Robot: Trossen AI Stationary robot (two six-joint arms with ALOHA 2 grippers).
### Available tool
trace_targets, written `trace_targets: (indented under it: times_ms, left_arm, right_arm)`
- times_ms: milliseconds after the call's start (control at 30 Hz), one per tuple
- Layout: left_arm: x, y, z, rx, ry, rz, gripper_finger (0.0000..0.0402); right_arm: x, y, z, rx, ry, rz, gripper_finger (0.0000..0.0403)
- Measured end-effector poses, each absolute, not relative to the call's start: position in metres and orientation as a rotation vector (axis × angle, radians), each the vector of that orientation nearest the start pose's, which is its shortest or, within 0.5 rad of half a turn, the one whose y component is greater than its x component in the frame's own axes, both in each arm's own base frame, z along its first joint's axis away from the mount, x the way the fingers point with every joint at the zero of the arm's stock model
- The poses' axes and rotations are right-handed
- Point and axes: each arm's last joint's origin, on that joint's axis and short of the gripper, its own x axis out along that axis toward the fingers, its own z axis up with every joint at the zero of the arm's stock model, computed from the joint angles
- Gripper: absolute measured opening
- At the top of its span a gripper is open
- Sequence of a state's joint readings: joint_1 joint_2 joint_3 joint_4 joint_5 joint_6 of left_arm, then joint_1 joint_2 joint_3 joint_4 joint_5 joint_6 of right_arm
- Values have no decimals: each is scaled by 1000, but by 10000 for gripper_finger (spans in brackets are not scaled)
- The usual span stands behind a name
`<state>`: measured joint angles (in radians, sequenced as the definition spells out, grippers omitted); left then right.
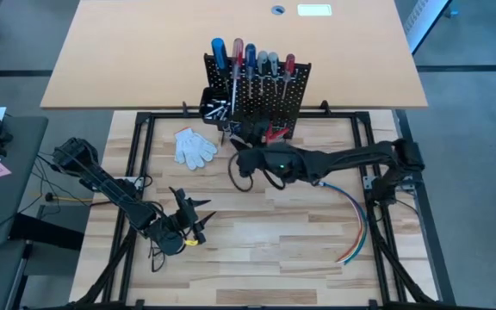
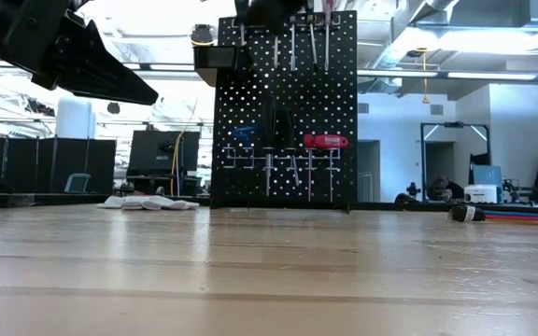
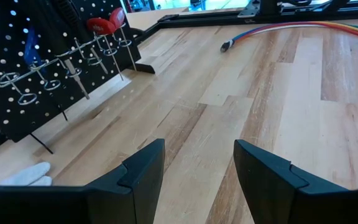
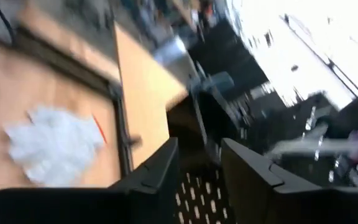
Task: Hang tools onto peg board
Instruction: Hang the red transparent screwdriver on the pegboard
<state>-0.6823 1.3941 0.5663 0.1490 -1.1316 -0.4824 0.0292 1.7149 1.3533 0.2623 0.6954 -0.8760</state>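
high view straight down; low view level; both share peg board [image 1: 257, 90].

peg board [image 1: 259, 95]: upright at the table's [image 1: 257, 258] far edge, near the middle
screwdrivers [image 1: 250, 60]: in a row along the board's top
bin [image 1: 214, 105]: on the board's left end
pliers [image 2: 325, 142]: hung on the board's face, right of centre
glove [image 1: 195, 146]: on the table, left of the board
cables [image 1: 356, 226]: on the table's right side
left gripper [image 1: 189, 220]: over the near left
right gripper [image 1: 241, 138]: just before the board
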Motion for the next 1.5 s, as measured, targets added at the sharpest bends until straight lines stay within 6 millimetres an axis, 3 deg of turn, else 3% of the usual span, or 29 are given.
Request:
trace_targets:
  times_ms: [133,233,467,733,1500]
  left_arm:
    - [208,-135,174,66,299,513,189]
    - [208,-135,174,64,297,513,189]
    - [208,-135,174,63,295,512,189]
    - [208,-135,174,64,294,511,189]
    - [208,-135,174,68,295,511,189]
  right_arm:
    - [387,-6,354,-786,185,-525,90]
    - [383,-24,366,-713,92,-537,64]
    - [386,-80,362,-561,110,-513,20]
    - [384,-107,359,-485,102,-590,8]
    - [377,-129,358,-491,132,-671,10]
